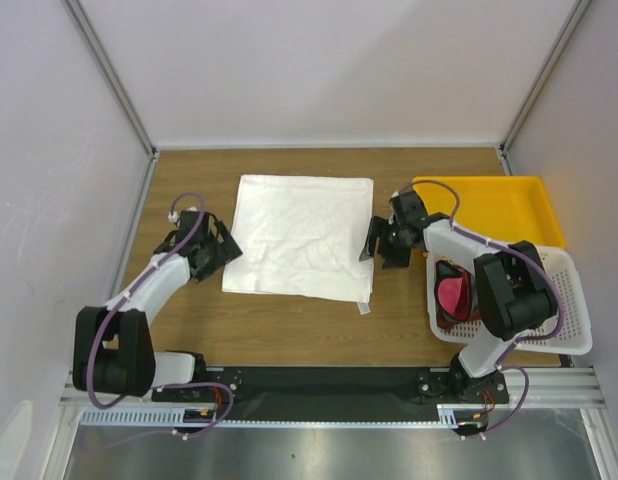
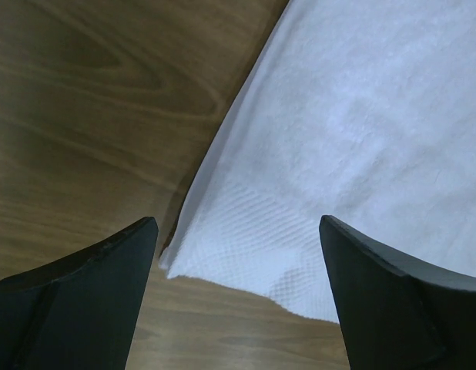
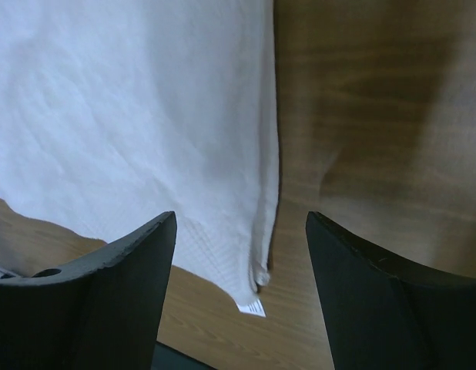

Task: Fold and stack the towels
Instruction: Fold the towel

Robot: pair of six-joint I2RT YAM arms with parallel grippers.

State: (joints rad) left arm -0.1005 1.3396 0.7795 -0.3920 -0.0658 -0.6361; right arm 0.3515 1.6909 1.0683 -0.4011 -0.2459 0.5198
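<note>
Lying flat on the bench (image 1: 289, 325), the white towel (image 1: 304, 235) sits between both spread, empty claws: left claw (image 1: 227, 250) at its left edge, right claw (image 1: 379, 250) opposite.

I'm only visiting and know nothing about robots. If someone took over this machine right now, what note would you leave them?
Left pincer: open, empty, at the white towel's left edge.
Right pincer: open, empty, at its right edge near the tag.
White towel lies flat on the table; pink towel and reddish-brown towel sit in the basket.
Done: white towel looks folded at least once.
Left: fold the other two, stack all.
</note>
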